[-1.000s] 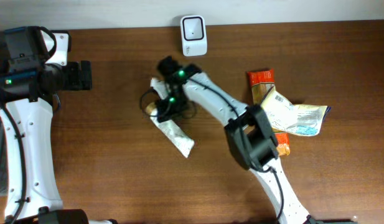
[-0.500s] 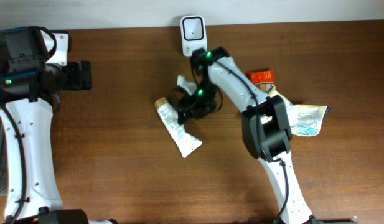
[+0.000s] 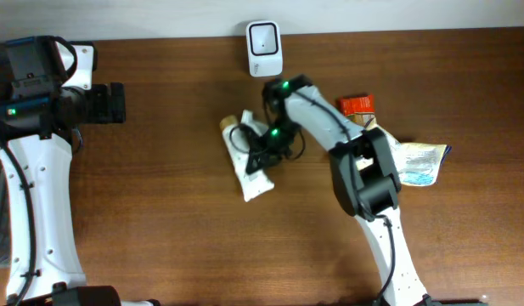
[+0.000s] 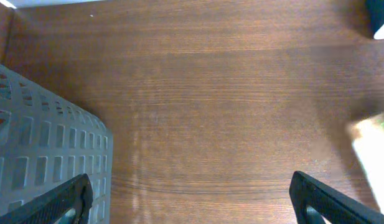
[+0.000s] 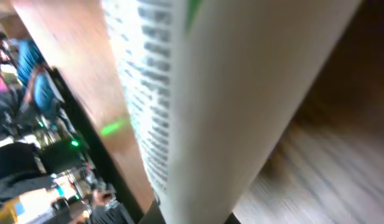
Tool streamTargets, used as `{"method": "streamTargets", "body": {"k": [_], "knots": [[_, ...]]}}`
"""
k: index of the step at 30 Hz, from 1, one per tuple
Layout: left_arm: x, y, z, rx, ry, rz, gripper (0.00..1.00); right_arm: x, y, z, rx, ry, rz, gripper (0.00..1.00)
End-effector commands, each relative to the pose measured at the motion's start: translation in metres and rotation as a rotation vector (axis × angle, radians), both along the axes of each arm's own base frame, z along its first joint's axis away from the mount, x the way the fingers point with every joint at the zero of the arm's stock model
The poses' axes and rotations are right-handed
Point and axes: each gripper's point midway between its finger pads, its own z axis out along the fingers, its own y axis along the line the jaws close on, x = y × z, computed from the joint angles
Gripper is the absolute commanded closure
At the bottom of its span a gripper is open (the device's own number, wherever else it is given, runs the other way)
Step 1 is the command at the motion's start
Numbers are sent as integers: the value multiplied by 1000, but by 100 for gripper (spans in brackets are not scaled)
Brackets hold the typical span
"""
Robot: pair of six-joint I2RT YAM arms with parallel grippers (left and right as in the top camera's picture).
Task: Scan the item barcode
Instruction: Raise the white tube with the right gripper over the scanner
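We see a big brown wooden table (image 3: 160, 212). At its left side stands a grey plastic basket with holes (image 4: 36, 143). The left gripper (image 4: 190, 186) hangs over bare wood, jaws wide apart, holding nothing. On the right lie a white and blue pouch (image 3: 414, 161) and an orange box (image 3: 357, 104). The white squeezy tube (image 3: 251, 180) is held mid-table, near the small white scanner (image 3: 264, 47). The right gripper (image 3: 260, 155) is closed tight against the tube and hides part of it. It grips the tube. The tube's small print is too blurry to read.

Wooden table (image 3: 160, 212) with white scanner (image 3: 264, 48), orange box (image 3: 356, 104), pouches (image 3: 414, 161).
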Motion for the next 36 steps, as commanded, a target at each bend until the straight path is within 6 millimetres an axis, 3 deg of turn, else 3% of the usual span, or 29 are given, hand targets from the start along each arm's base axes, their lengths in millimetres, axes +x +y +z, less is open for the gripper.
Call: {"method": "streamTargets", "body": {"k": [1, 4, 6, 9, 11, 16, 21, 29, 32, 36], "knots": [[1, 0, 1, 3, -4, -15, 1, 44, -15, 88, 153, -142, -89, 96], [1, 0, 1, 3, -4, -16, 1, 59, -41, 184, 284, -289, -161, 96], [1, 0, 1, 3, -4, -16, 1, 55, -60, 234, 344, -383, -197, 96], [1, 0, 1, 3, -4, -16, 1, 42, -83, 285, 388, -557, -175, 96], [1, 0, 1, 3, -4, -16, 1, 30, -86, 301, 404, -668, -102, 96], [1, 0, 1, 3, -4, -16, 1, 12, -90, 293, 411, -760, 65, 96], [1, 0, 1, 3, -4, -15, 1, 15, -100, 278, 314, -787, 104, 96], [1, 0, 1, 3, -4, -16, 1, 17, -100, 278, 309, -783, 94, 96], [1, 0, 1, 3, -4, -16, 1, 63, -122, 259, -9, -729, -206, 96], [1, 0, 1, 3, -4, -16, 1, 96, -120, 250, -386, -950, -252, 96]]}}
